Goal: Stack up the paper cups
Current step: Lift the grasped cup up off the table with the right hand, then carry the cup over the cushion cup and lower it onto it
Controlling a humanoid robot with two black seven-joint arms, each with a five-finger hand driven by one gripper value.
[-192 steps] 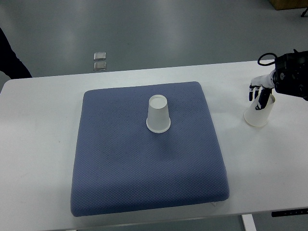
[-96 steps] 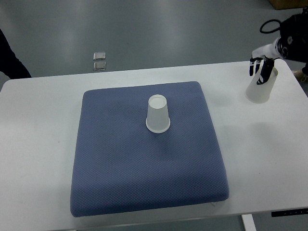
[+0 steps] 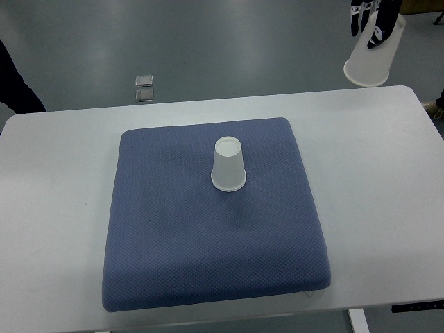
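Paper cups were split across the scene when I looked: one sat upside down on the blue cushion [image 3: 208, 236], its closed base up, near the pad's middle and a touch toward the far edge — call it the cushion cup [image 3: 228, 165]. The other, the lifted cup [image 3: 375, 50], hung up at the top right corner of the view, above the table's far right corner, clear of the white table [image 3: 55, 208]. My right hand [image 3: 369, 15] had it: dark fingers [image 3: 379, 29] curled around the narrow closed end, mouth pointing down and toward the camera, the cup's long axis tilted rather than plumb. The arm behind that hand was cropped by the frame, so I saw little of the grip beyond those fingers. No left hand showed anywhere.

What mattered was direction: the cushion cup lay well apart from my held cup, down and to the left in the view. Both cups were mouth-down, so I judged nesting would need a long carry left, then squaring the tilt before lowering
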